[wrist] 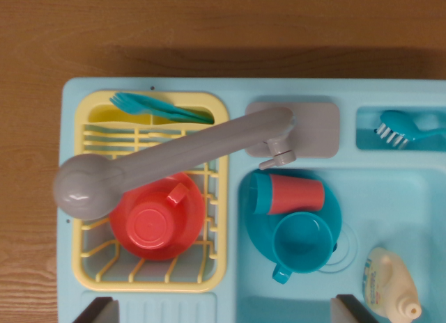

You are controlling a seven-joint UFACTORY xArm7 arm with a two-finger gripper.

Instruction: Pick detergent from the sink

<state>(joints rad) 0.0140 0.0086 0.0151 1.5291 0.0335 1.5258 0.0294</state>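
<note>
I look straight down on the toy sink [418, 93] that stands on the wooden bench [209, 30]. The two dark tips of my gripper [223, 310] show at the bottom edge, set wide apart with nothing between them.

The detergent [390, 281] lies on its side in the basin, at about 4 o'clock from the middle of the view, near the lower right corner. Its long axis runs from 11 o'clock to 5 o'clock, and the nozzle points to 5 o'clock, toward the edge of the view. It lies apart from the teal plate [254, 232], which carries a teal cup [302, 241] and a red and teal cup [289, 194].

The grey faucet [174, 156] is swung over the yellow drying rack [219, 198], above the red bowl [157, 222], so I judge the basin is free from above. My gripper is not yet over the bottle.
</note>
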